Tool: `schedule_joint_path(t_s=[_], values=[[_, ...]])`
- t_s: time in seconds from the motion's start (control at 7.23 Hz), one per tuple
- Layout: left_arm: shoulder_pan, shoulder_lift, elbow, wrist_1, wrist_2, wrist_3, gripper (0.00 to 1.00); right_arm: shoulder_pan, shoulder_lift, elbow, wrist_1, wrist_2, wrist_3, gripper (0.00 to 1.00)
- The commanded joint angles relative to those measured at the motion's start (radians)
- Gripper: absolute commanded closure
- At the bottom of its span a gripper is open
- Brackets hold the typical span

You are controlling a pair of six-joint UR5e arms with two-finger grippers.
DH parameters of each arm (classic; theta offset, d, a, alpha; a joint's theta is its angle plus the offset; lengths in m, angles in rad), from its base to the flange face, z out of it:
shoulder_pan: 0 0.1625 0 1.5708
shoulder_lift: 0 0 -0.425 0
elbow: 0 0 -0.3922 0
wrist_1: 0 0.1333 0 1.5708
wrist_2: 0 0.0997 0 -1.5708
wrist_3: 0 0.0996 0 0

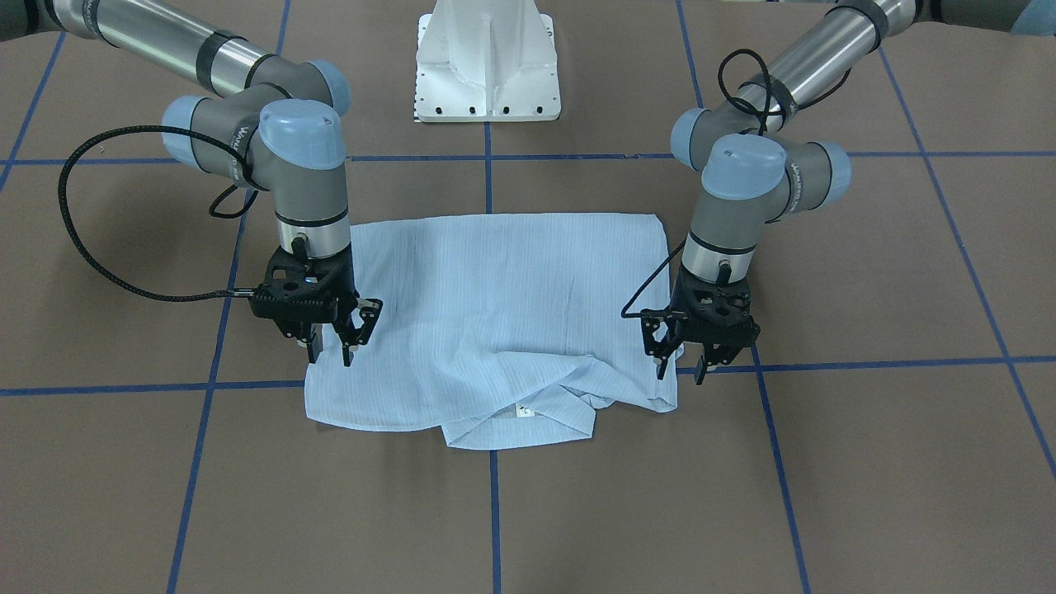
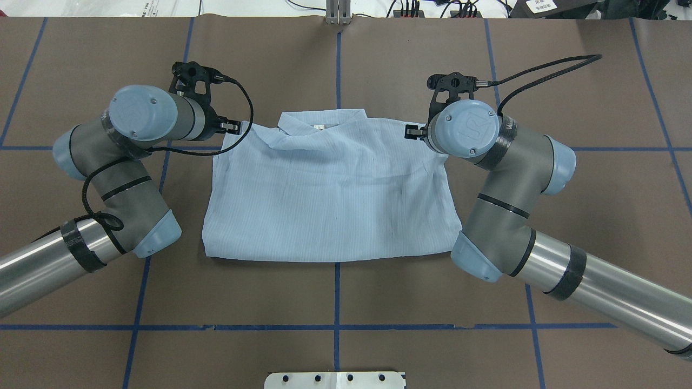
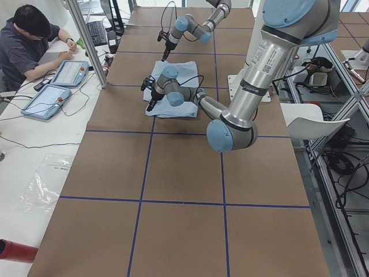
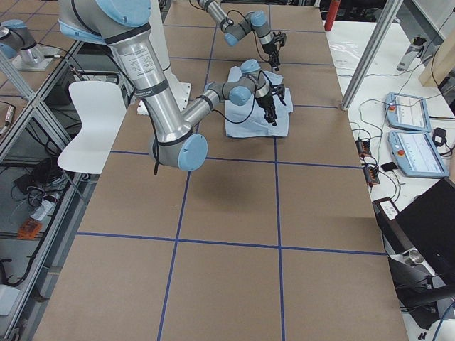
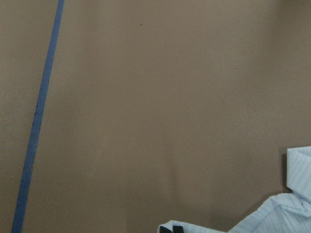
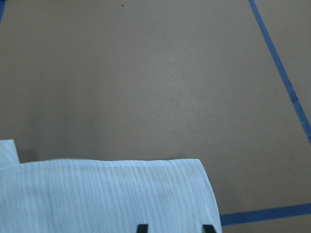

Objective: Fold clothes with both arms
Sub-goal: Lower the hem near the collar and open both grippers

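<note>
The light-blue striped shirt (image 1: 495, 305) lies flat on the brown table, folded into a rough rectangle, its collar (image 2: 319, 125) on the side away from the robot's base. My right gripper (image 1: 331, 356) stands open, pointing down over one collar-side corner of the shirt. Its fingertips show spread apart above the cloth (image 6: 97, 194) in the right wrist view. My left gripper (image 1: 681, 371) stands open at the opposite collar-side corner. The left wrist view shows only an edge of the shirt (image 5: 291, 213) and two dark fingertips (image 5: 172, 229).
A white pedestal base (image 1: 487, 66) sits at the robot's side of the table. Blue tape lines (image 1: 487, 181) grid the brown surface. A person (image 3: 26, 40) sits at a side table with tablets (image 3: 72, 72). A white chair (image 4: 92, 114) stands off the table.
</note>
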Motion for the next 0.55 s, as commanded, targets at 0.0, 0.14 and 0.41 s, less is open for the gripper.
schedule_joint_path(t_s=[0.0, 0.14, 0.41], values=[[0.002, 0.091, -0.109, -0.017, -0.059, 0.011, 0.00, 0.013, -0.027, 0.042, 0.015, 0.019, -0.009, 0.00], [0.017, 0.179, -0.206, -0.017, -0.066, -0.001, 0.00, 0.012, -0.037, 0.045, 0.015, 0.017, -0.011, 0.00], [0.132, 0.347, -0.358, -0.052, -0.062, -0.083, 0.00, 0.008, -0.037, 0.043, 0.016, 0.012, -0.011, 0.00]])
